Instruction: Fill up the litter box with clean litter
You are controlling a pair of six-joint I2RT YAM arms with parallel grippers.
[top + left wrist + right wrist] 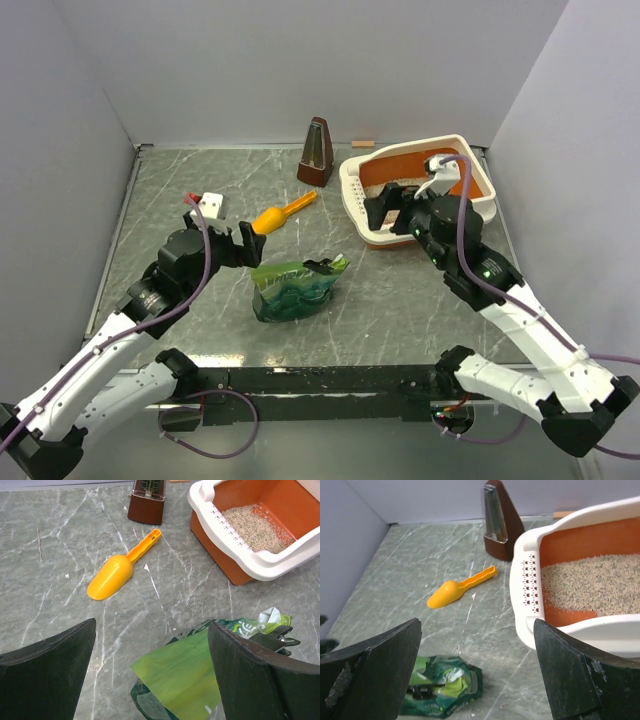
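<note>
The litter box point(352, 195) stands at the back right, cream outside and orange inside. Pale clean litter point(255, 527) lies on its floor and also shows in the right wrist view point(592, 585). My right gripper point(395, 210) is open and empty over the box's slotted near-left end point(527, 585). My left gripper point(243, 243) is open and empty, just left of and above the crinkly green bag point(295, 288). The bag sits low between the left fingers in the left wrist view point(185, 675), with no contact visible. An orange scoop point(283, 214) lies on the table behind the bag and left of the box.
A brown metronome point(317, 152) stands at the back centre, left of the box. A small white and red part point(208, 203) is mounted on my left wrist. A small wooden block point(362, 144) lies by the back wall. A black clip point(280, 640) holds the bag's top. Grey walls close three sides.
</note>
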